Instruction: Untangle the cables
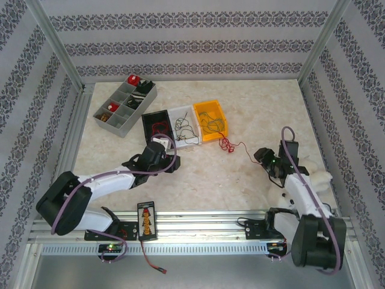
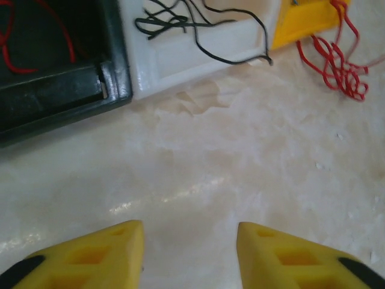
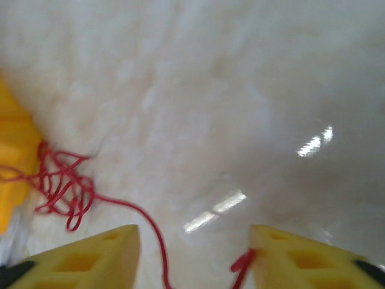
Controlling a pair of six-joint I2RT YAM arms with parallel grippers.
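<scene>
Both my left gripper (image 2: 189,235) and right gripper (image 3: 194,235) have jaws apart and hold nothing; one strand of the thin red tangled cables (image 3: 60,186) touches the right one's finger. That tangle lies just beside the yellow plastic bin (image 3: 11,144).

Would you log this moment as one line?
left gripper: open, empty | right gripper: open, astride red cable | red cable: tangled beside yellow bin

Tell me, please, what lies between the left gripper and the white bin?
Bare tabletop, seen in the left wrist view: nothing lies between the left gripper and the white bin.
</scene>
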